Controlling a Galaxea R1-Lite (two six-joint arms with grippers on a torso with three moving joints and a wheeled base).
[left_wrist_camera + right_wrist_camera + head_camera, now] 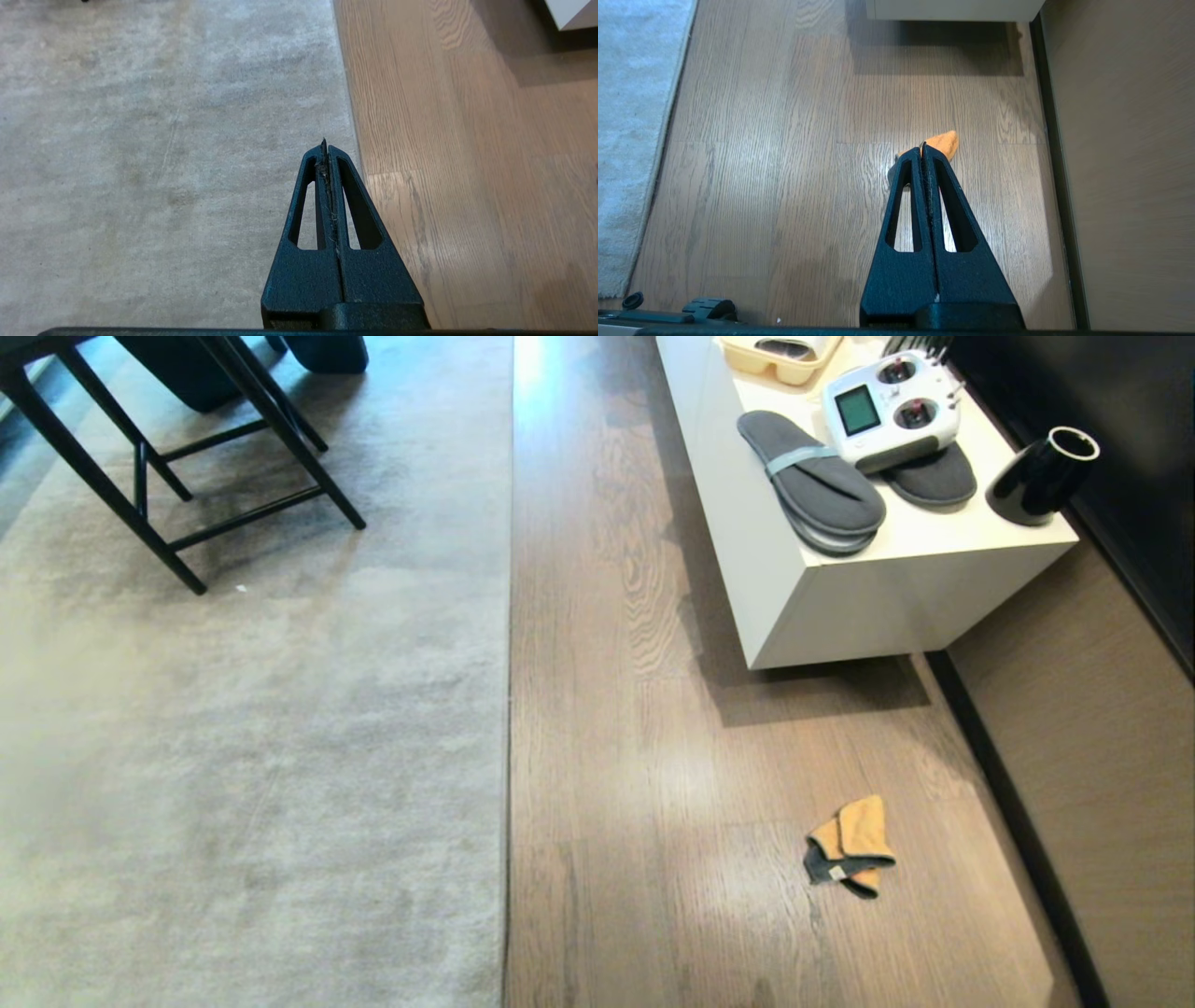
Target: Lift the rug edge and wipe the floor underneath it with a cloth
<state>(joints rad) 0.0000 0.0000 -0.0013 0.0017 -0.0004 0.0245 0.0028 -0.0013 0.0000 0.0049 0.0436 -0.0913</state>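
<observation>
One large grey rug lies flat, and the rug edge point(510, 709) runs straight along the floor point(653, 756). One white cabinet point(887, 597) carries two slippers point(810, 483) (perhaps a stacked pair each) and one controller point(892, 411). One cloth point(850, 846) lies on the floor, well apart from the rug. The left gripper point(325, 148) and the right gripper point(923, 149) both have fingers pressed together, holding nothing.

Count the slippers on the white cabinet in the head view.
2 visible: one slipper with a light band lies nearest the cabinet's front edge; the other slipper sits partly under the white remote controller. More may be stacked beneath.
</observation>
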